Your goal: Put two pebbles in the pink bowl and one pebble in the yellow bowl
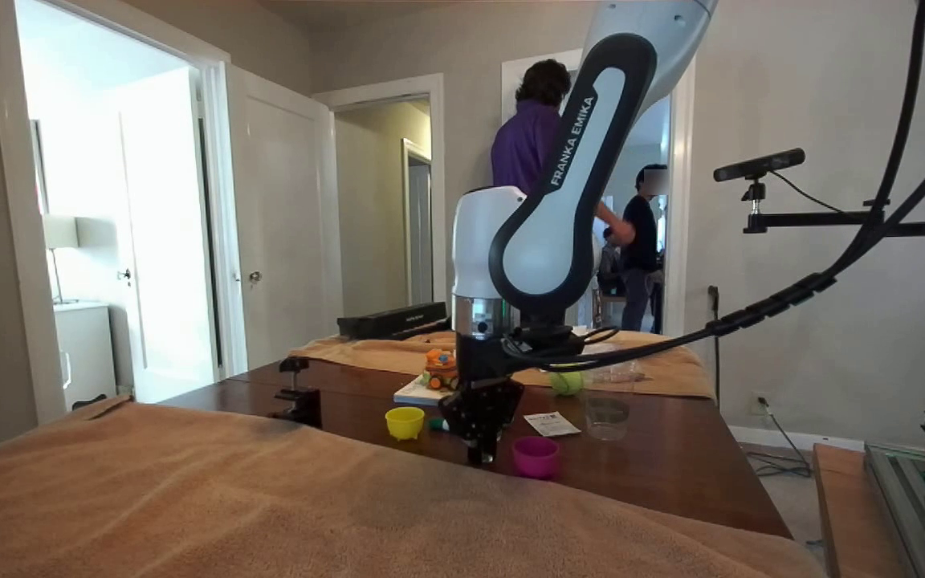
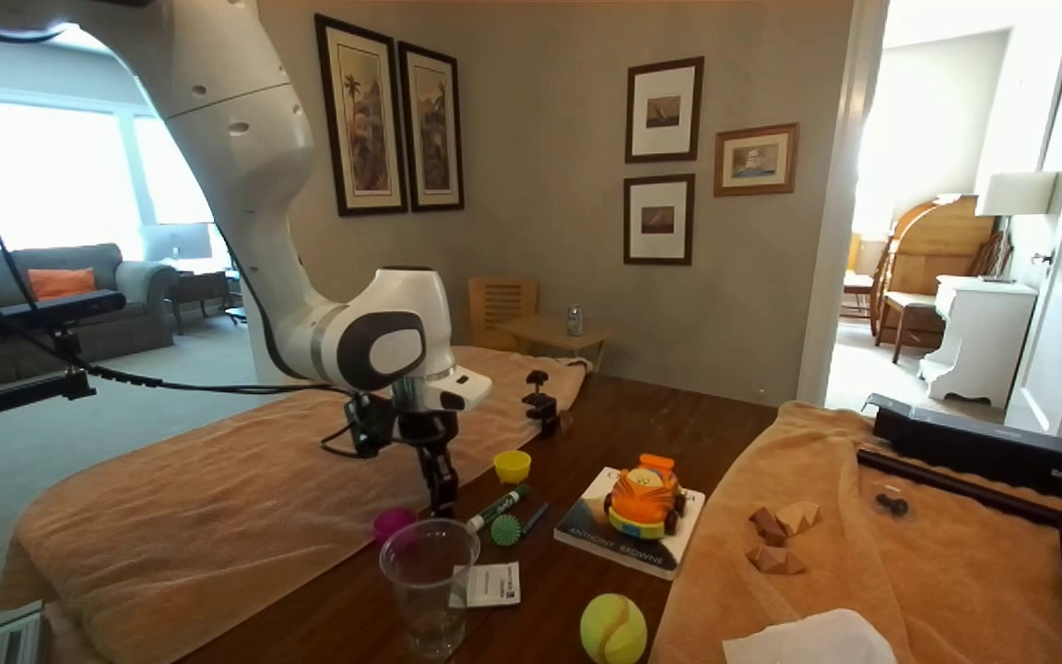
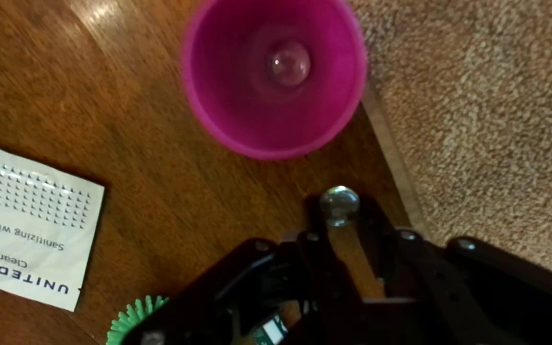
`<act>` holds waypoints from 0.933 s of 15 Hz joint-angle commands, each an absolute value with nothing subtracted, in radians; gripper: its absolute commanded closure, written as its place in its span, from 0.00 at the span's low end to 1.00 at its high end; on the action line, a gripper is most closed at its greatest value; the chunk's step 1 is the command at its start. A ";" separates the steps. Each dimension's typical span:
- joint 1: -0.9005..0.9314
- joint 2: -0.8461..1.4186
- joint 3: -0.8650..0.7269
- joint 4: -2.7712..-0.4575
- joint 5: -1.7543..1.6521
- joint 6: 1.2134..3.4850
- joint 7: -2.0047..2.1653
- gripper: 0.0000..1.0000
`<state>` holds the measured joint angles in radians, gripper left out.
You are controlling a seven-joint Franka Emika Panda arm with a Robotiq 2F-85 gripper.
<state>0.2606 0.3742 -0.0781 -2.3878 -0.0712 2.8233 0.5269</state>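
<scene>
One tan towel (image 1: 270, 498) covers the near side of a dark table (image 1: 671, 461), and the pink bowl (image 1: 536, 460) stands at the towel's edge with one clear pebble (image 3: 289, 63) inside. Just beside the bowl, the gripper (image 3: 342, 213) is closed on a second pebble (image 3: 339, 204); whether that pebble touches the table cannot be told. Farther back stands the yellow bowl (image 1: 405, 424), well apart from the pink one, its contents hidden. Next come a wipe packet (image 1: 552, 424) and a clear cup (image 1: 607, 421), then a tennis ball (image 1: 567, 383) and, on a book (image 1: 416, 392), an orange toy (image 1: 441, 369). Past the table, a person in purple (image 1: 523, 144) stands by a doorway (image 1: 680, 241).
</scene>
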 commanded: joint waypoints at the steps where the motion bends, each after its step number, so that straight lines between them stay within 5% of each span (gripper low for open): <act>1: 0.260 0.267 -0.047 -2.482 -0.034 2.778 0.501 0.94; 14: 0.240 0.006 0.016 -2.665 -0.092 2.743 0.517 0.94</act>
<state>0.2674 0.0977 -0.0217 -2.6071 -0.0849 2.7956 0.5253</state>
